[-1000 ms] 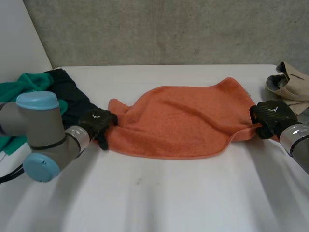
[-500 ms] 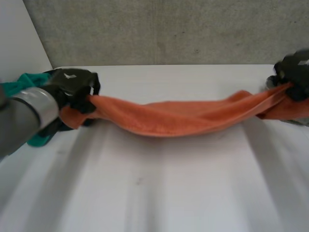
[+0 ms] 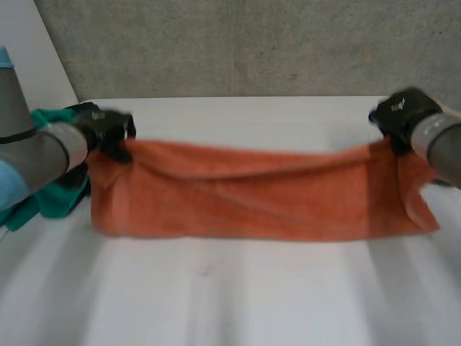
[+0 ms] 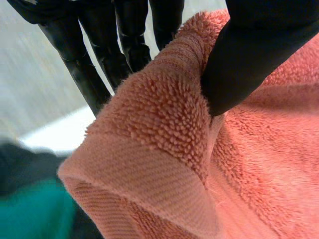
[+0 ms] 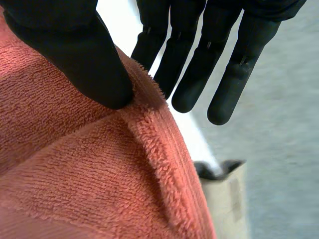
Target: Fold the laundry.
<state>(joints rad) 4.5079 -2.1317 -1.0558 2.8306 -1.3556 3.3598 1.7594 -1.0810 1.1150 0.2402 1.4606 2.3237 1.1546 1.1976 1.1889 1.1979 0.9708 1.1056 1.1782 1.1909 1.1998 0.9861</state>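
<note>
Head view: orange towel [image 3: 259, 191] is stretched wide across the middle of the white desk [image 3: 238, 303], held up by its two top corners, with the lower edge hanging toward the desk. I cannot tell if it touches. Left hand [image 3: 106, 130] is at 10 o'clock on the towel's left top corner, right hand [image 3: 403, 115] at 2 o'clock on the right top corner. Green garment [image 3: 50, 202] lies at 9 o'clock, just beside the towel's left edge.

Left wrist view: the left hand's thumb [image 4: 249, 55] presses the towel's hemmed corner against nearly straight fingers [image 4: 84, 74] behind it, a pinch grip. Green garment sits beyond the corner.

Right wrist view: the right hand's thumb [image 5: 75, 55] clamps the towel edge against straight fingers [image 5: 224, 74], also pinching. Beige cloth [image 5: 227, 199] lies past the towel edge.
</note>
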